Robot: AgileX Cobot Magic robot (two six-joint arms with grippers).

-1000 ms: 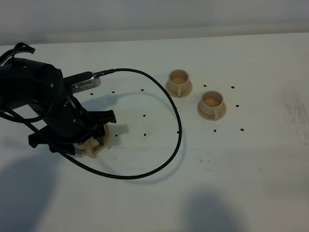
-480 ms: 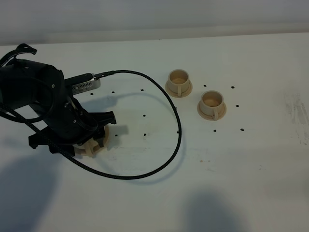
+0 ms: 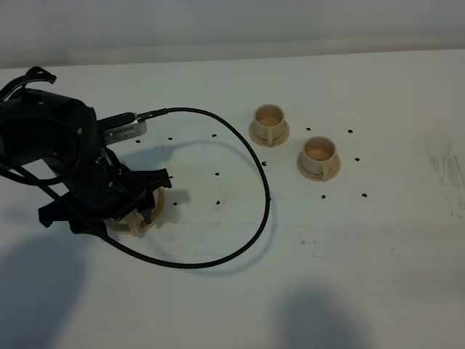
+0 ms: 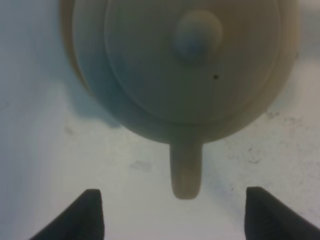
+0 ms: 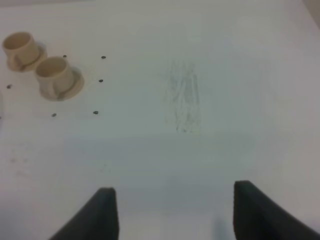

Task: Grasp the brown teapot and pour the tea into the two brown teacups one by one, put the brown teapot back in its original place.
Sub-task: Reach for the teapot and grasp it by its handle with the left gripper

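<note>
The left gripper (image 4: 174,212) hangs just above the brown teapot (image 4: 150,65), fingers spread wide and gripping nothing. From the wrist camera the pot's loop handle (image 4: 186,170) points straight into the gap between them, with clear space on either side. The pot sits upright with its knobbed lid (image 4: 199,32) on. A tan rim showing past its body looks to me like the coaster (image 4: 66,45) it stands on, though I can't be sure. From the room, the left arm (image 3: 58,145) is hunched low over the pot with its wrist bent down, covering nearly all of it, and only a sliver of tan shows beneath the black housing. The step in hand seems to be the grasp. I'd want the fingers to go down level and centred on that handle, then close squarely across it near the pot's body so the pot can't swing or twist when lifted. The two teacups (image 3: 269,123) (image 3: 319,156) wait on their saucers well apart from the teapot, beyond the black cable (image 3: 251,156) looping out from the wrist. The right gripper (image 5: 175,212) is parted too and empty, over bare table (image 5: 200,150) far from the teapot.
</note>
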